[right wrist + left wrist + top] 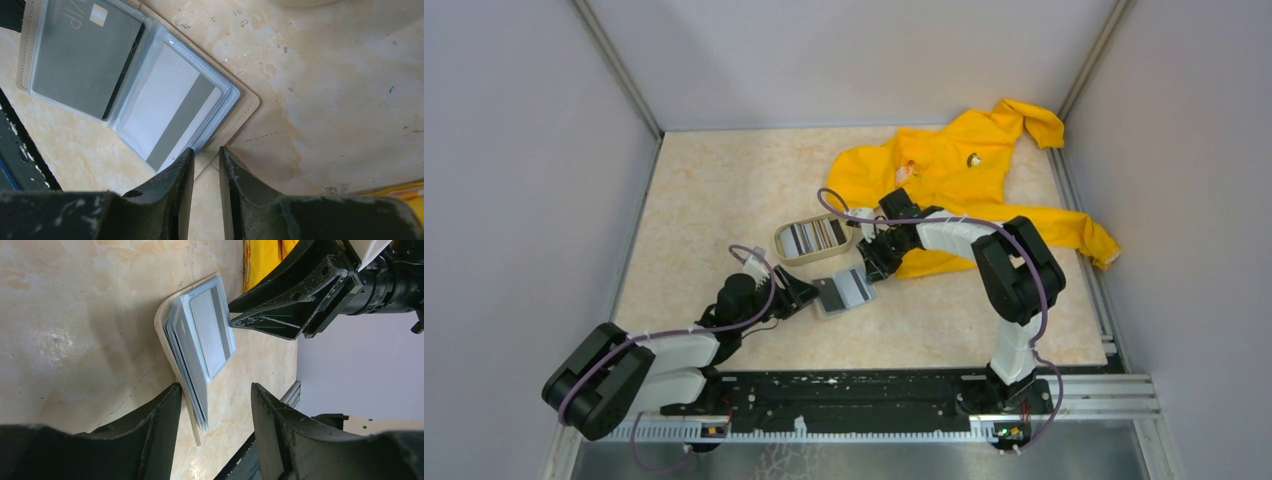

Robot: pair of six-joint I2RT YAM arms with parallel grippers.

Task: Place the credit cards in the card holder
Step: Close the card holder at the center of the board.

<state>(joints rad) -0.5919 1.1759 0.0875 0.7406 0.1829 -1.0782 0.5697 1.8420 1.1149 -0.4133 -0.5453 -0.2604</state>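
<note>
At the near edge we find the black mounting rail point(854, 395) carrying both arm bases. The left gripper point(216, 390) lies low over the table point(724, 190), a smooth, beige, marble-patterned surface. Its matte black fingers stand well apart and clamp nothing, and the near corner of the card holder point(245, 107) reaches in beside one finger. The card holder is open, with its left half tilted up off the table, between the two grippers. It consists of a thin cream cover with rounded corners and stitched, glossy clear plastic sleeves fanned in layers. The dark grey card point(85, 55) sits in the left sleeve and shows pale lettering and a small light square. The pale card point(170, 115), crossed by a broad grey stripe, sits in the right sleeve. The right gripper point(205, 152) meets the holder's far edge, with its jaws nearly together and the cover's rim lying in the narrow gap. We cannot tell whether the jaws pinch it. Beyond stands an oval cream tray point(784, 240) holding a row of thin flat pieces on edge. Farthest lies a crumpled yellow garment point(954, 170) of soft fabric.
</note>
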